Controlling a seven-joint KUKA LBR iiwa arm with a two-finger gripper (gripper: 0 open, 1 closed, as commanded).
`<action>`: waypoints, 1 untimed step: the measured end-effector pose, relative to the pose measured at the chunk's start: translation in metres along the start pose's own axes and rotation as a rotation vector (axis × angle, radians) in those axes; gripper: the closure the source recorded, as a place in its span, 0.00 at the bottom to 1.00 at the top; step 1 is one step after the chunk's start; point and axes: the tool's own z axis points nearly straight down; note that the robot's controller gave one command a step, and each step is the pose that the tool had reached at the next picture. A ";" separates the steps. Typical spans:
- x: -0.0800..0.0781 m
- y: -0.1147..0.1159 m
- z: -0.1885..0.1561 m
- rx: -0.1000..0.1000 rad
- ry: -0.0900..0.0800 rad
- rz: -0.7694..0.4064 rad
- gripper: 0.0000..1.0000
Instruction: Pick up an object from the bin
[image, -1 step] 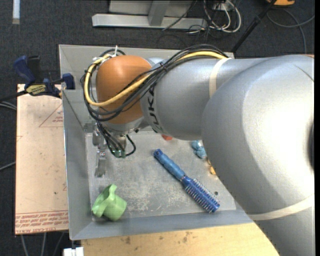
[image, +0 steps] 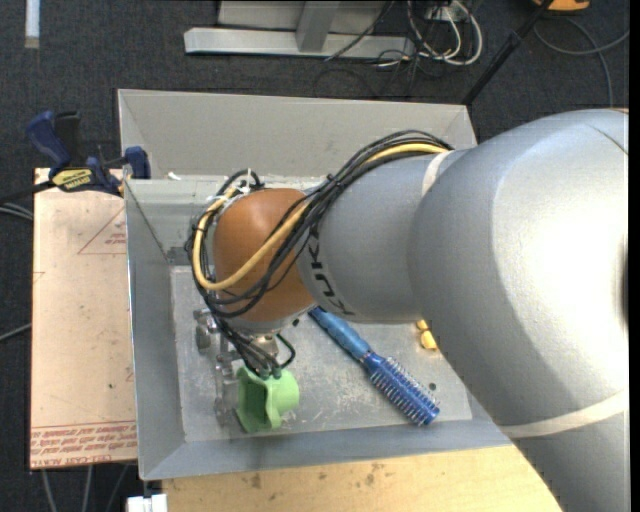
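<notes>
My gripper (image: 230, 385) reaches down into the front left part of the bin, under the arm's orange cover. A bright green plastic thing (image: 268, 399), shaped like a small cup or bracket, sits right against the gripper's right side near the bin's front wall. Whether it is gripped or only touching I cannot tell. A blue brush (image: 378, 367) with a bristled head lies slantwise on the bin floor to the right of the gripper, its handle running up under the arm.
A small yellow piece (image: 427, 338) lies at the right of the bin floor, beside the arm. The big grey arm covers the bin's right and back. The front wall stands close below the green thing.
</notes>
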 end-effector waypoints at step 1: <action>0.041 -0.061 -0.003 0.001 -0.003 -0.249 0.00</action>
